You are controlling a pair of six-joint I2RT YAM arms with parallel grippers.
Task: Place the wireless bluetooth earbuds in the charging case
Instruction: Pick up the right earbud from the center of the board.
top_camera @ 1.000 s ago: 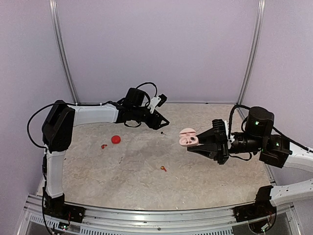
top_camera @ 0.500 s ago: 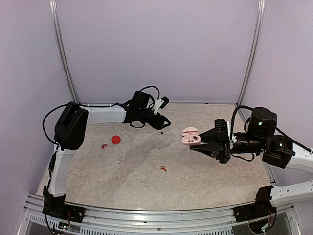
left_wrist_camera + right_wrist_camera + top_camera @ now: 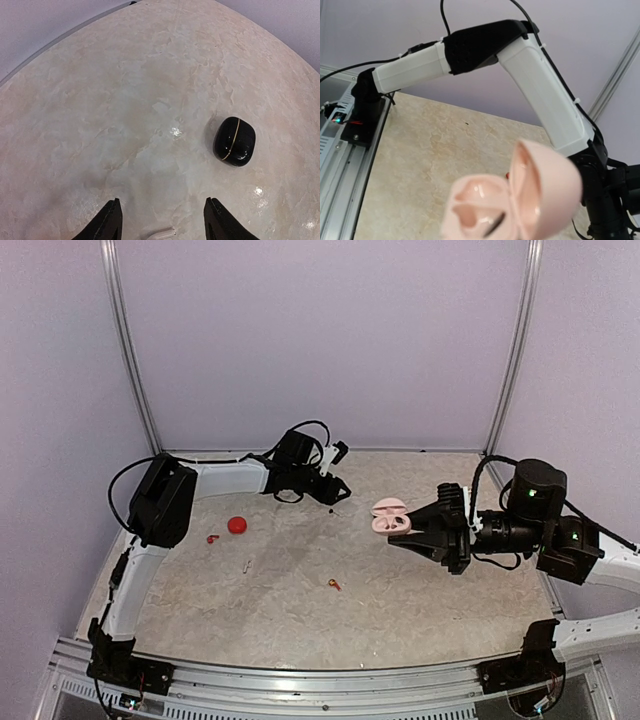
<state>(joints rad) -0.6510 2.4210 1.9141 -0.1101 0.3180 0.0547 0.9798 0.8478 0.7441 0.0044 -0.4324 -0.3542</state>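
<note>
I note right fingers clamped on the pink charging case; left fingers apart, pale earbud between them, black case beyond

Black case glossy; pink case smooth plastic; tabletop marbled, sheeny.

The pink case is open like a shell, with its lid tipped up. It is up in the air, over the right half of the surface. A round red case lies flat on the left half. Just to its left lies a tiny red bud. A tiny orange bud lies near the middle, a bit closer to the near edge. A shiny black case is shut, with a thin gold line around it. It lies flat on the far half.
</note>
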